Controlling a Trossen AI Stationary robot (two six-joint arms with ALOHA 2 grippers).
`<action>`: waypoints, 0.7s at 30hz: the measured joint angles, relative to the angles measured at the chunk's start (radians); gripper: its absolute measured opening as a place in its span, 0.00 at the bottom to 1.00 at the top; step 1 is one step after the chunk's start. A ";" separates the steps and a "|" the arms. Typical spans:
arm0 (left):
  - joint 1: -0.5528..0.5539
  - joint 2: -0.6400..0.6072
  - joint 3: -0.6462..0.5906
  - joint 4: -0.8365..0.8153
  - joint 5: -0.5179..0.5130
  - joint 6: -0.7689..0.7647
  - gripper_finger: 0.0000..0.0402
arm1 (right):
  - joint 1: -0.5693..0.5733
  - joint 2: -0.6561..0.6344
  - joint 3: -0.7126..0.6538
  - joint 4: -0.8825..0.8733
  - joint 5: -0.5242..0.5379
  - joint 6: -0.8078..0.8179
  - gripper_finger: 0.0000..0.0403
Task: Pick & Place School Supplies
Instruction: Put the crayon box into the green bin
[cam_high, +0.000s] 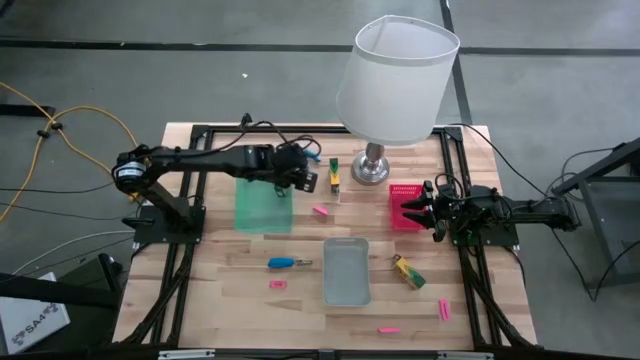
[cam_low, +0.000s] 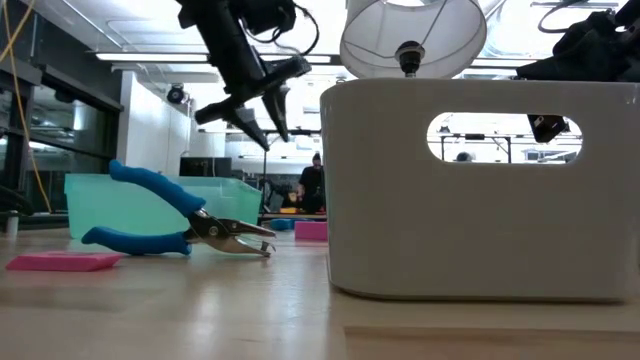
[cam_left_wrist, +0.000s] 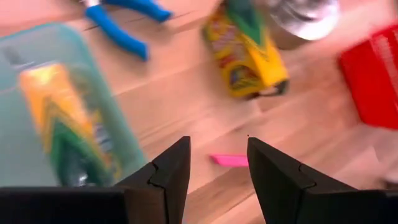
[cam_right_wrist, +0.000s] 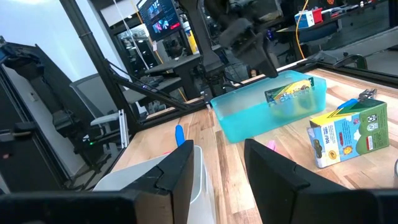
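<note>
While one yellow-green crayon box (cam_left_wrist: 62, 124) lies in translucent green tray (cam_high: 263, 205), pink bars, pliers, second box remain on table; left gripper (cam_left_wrist: 217, 168) open, empty; right gripper (cam_right_wrist: 217, 168) open, idle

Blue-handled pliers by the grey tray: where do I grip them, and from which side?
Probably from straight above, across the flat sides of both blue handles just behind the pivot. The pliers stand on edge, handles splayed apart, metal nose toward the grey tray. Near the pivot the handles come closest, so the open left gripper should take both between its fingers.
</note>
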 joint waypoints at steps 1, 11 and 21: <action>-0.011 0.000 0.000 0.010 0.000 0.024 0.38 | 0.000 0.000 0.000 0.000 0.000 0.000 0.33; -0.066 0.000 0.000 0.055 0.000 0.269 0.38 | 0.000 0.000 0.000 0.000 0.000 0.000 0.33; -0.066 0.001 0.000 0.063 0.000 0.343 0.38 | 0.000 0.000 0.000 0.000 0.000 0.000 0.33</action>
